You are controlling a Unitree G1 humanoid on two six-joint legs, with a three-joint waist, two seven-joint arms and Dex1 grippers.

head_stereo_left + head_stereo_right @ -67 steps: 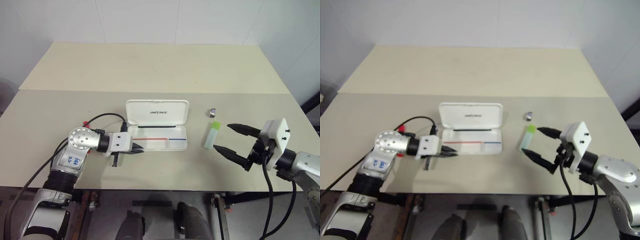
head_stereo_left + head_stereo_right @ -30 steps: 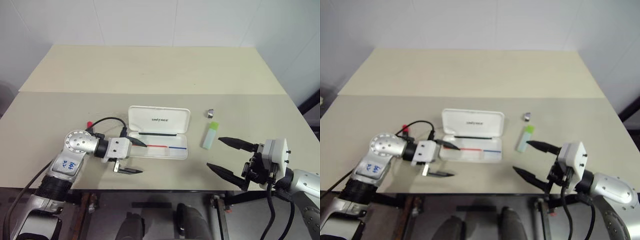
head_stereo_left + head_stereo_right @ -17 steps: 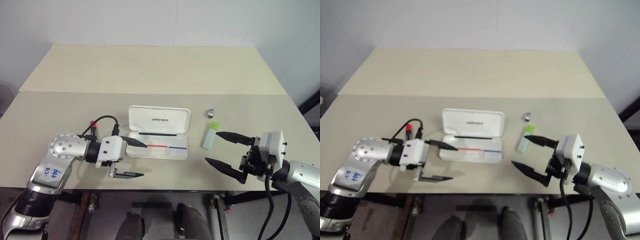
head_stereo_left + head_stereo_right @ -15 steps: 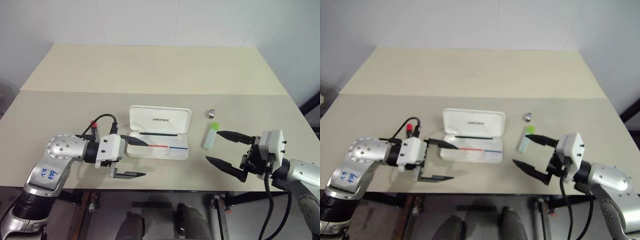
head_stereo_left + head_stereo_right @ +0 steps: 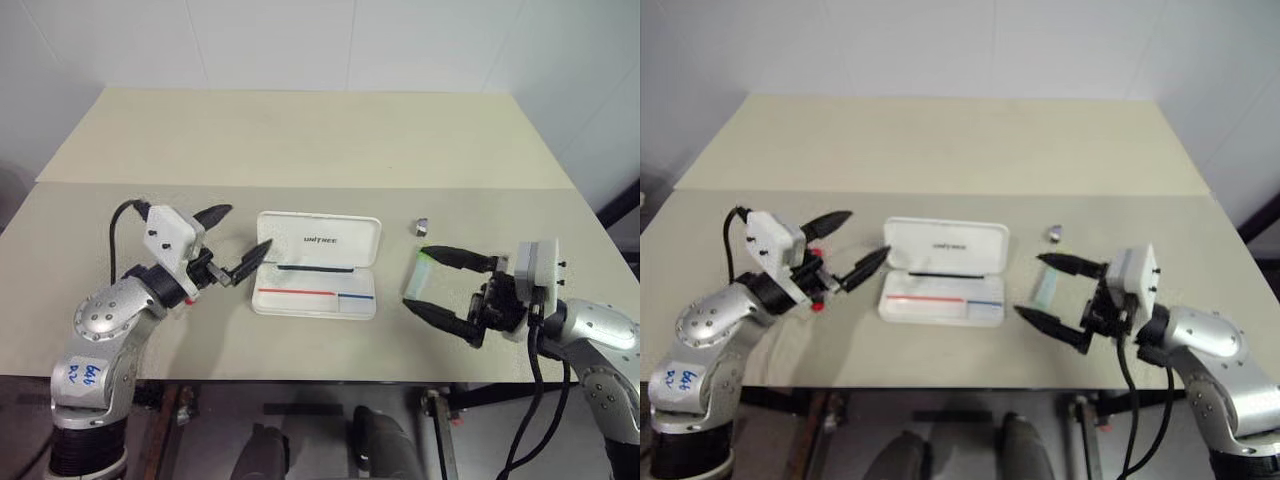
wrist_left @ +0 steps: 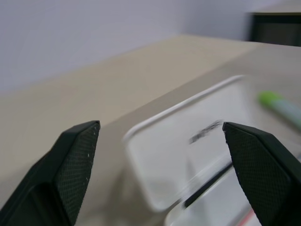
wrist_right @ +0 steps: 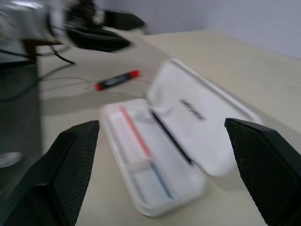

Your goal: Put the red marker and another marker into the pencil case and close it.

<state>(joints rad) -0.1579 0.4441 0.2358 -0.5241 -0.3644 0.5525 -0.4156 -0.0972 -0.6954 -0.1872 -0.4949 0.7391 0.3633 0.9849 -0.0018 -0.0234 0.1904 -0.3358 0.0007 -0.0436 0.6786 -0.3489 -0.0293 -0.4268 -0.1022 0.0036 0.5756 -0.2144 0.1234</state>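
Your beige table (image 5: 300,140) sits against a white wall (image 5: 300,40). The pencil case (image 5: 318,265) lies open mid-table. Your left gripper (image 5: 238,243) hangs beside it, fingers spread and empty. The red marker (image 7: 116,79) lies left of the case. Your right gripper (image 5: 432,283) straddles the green highlighter (image 5: 1045,286), fingers apart.

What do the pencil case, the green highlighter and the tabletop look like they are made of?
The pencil case: likely hard plastic, smooth white; its open lid keeps a rigid shape with rounded corners. The green highlighter: apparently translucent plastic, pale body with a brighter lime cap. The tabletop: matte beige board, possibly laminate; even colour, no visible grain, with a seam across it.
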